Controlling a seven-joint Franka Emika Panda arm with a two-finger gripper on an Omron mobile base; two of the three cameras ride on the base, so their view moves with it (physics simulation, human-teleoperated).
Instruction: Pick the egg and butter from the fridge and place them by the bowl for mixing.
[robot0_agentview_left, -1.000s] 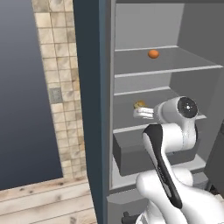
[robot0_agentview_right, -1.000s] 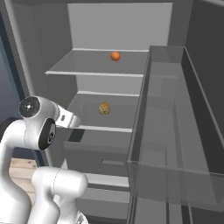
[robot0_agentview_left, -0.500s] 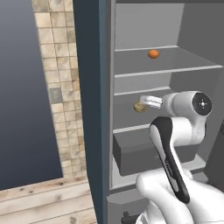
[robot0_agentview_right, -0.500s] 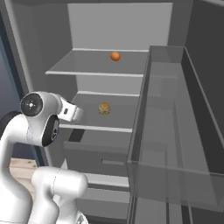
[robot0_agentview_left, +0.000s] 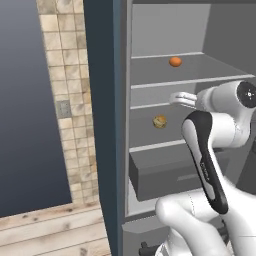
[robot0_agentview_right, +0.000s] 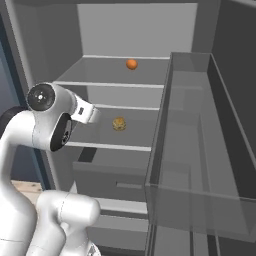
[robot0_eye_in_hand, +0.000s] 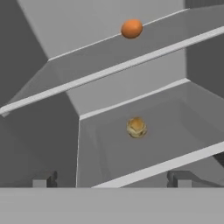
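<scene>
The fridge (robot0_agentview_left: 107, 100) stands open, its interior grey. On its upper shelf, toward the back, lies the orange-brown egg (robot0_agentview_left: 175, 61) (robot0_agentview_right: 131, 64) (robot0_eye_in_hand: 131, 28). My gripper (robot0_eye_in_hand: 111, 180) is open with nothing between its fingertips (robot0_eye_in_hand: 43, 180). It hangs in front of the middle shelf, lower than the egg and well short of it. My white hand (robot0_agentview_left: 182, 98) (robot0_agentview_right: 85, 113) reaches in at middle-shelf height. The butter and the bowl are out of view.
A tan, lumpy round item (robot0_agentview_left: 159, 121) (robot0_agentview_right: 119, 124) (robot0_eye_in_hand: 136, 127) sits on the middle shelf. Under it is a grey drawer (robot0_agentview_left: 165, 172). A clear door bin (robot0_agentview_right: 200, 150) juts out at the right. Beige tiled wall (robot0_agentview_left: 60, 100) lies left of the fridge.
My hand has risen and moved right and slightly back from the fridge's shelves. The gripper stayed open. The egg and the lumpy item have not moved.
</scene>
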